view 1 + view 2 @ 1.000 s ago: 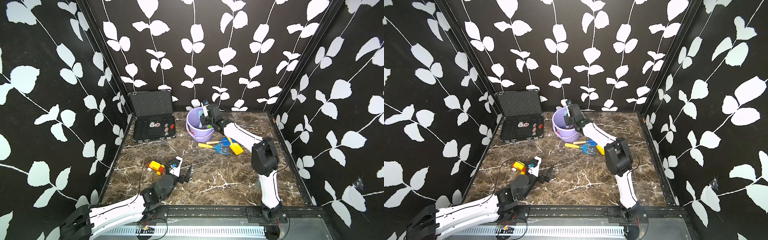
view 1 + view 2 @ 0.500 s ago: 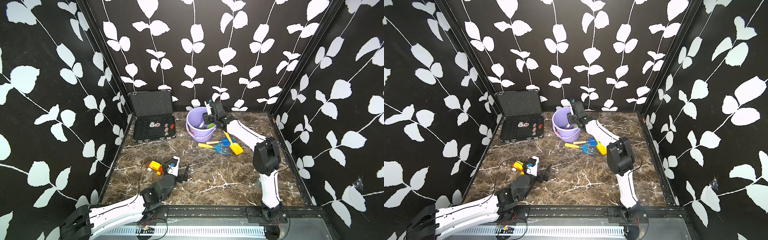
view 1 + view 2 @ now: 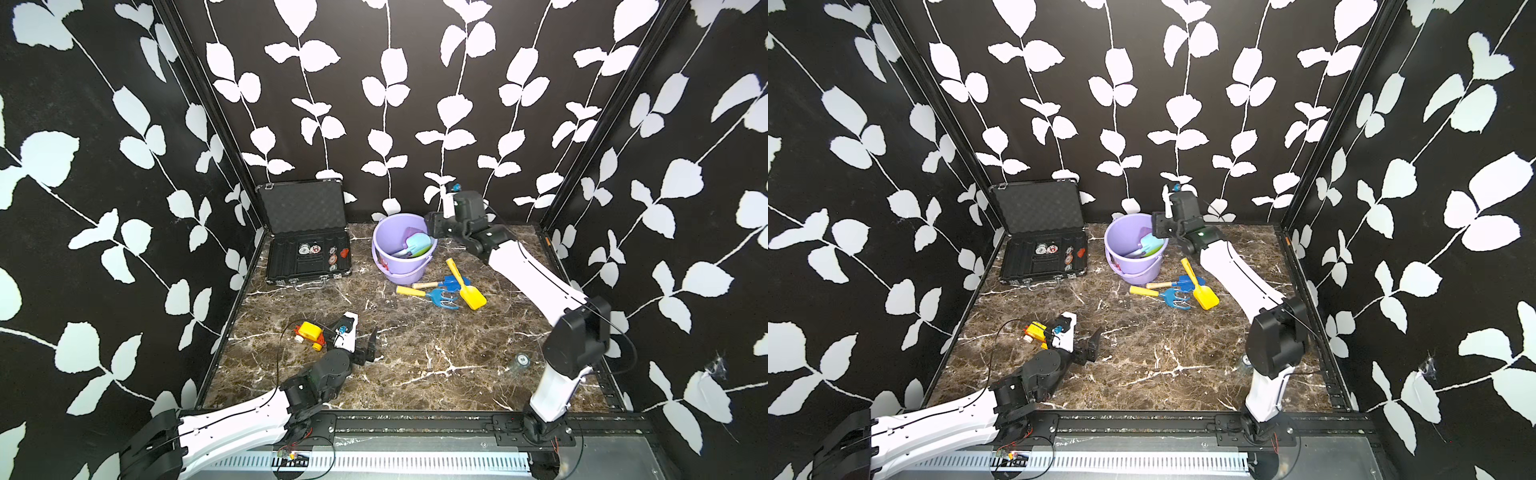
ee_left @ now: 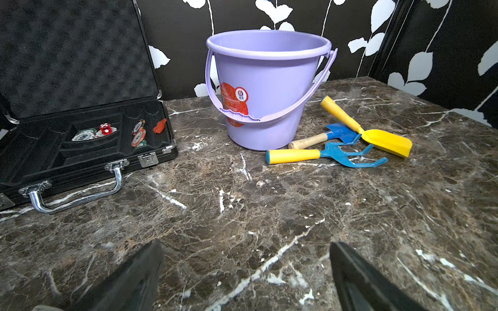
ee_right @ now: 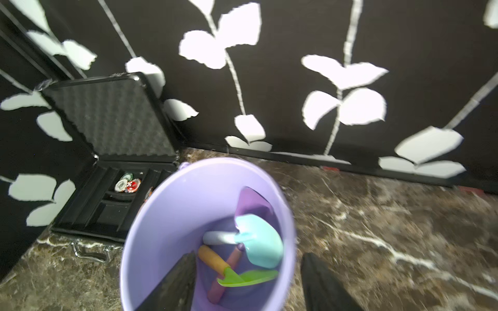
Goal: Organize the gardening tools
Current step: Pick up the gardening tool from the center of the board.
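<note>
Stowing step: right claw (image 5: 249,255), parted and empty, hovers over lavender plastic bucket (image 3: 405,272) holding light-blue scoop (image 5: 258,242), lime trowel (image 5: 248,278) and purple spade (image 5: 252,202); next move likely a descent to yellow scoop (image 3: 472,296), blue wooden-handled spade (image 3: 451,282) or blue rake (image 3: 442,298) on marble desk (image 3: 415,353) beside it; left claw (image 4: 246,250) wide, empty.

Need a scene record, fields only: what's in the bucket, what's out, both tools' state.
in bucket: light blue scoop, lime trowel, purple scoop
on table beside bucket: yellow spade, blue rake, blue spade
right tool: open, empty, above bucket rim
left tool: open, empty, near toy vehicle
other: open black case holding chips
</note>
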`<state>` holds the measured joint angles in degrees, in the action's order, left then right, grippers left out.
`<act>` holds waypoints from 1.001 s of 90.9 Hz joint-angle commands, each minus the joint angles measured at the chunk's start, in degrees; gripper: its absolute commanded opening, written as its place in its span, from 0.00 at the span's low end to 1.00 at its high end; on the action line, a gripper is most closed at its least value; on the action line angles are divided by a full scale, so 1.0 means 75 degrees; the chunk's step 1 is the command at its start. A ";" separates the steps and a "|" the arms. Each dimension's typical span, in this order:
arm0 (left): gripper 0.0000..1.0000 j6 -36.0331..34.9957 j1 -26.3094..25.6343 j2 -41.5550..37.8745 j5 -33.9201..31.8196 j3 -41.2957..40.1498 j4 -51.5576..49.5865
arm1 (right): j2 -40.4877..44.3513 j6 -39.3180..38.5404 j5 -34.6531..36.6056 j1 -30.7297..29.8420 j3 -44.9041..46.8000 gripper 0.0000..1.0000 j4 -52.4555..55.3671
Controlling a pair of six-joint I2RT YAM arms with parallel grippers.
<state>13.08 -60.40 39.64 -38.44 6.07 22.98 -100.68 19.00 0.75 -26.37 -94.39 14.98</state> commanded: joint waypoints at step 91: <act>0.99 -0.0196 -0.0032 0.1069 0.0303 0.0477 0.0205 | -0.3327 0.1081 -0.1806 0.1607 -0.0716 0.80 0.1342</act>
<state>12.34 -60.40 47.24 -36.47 7.60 23.29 -123.92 26.89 -11.29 -14.50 -97.12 23.88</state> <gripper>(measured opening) 0.987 0.807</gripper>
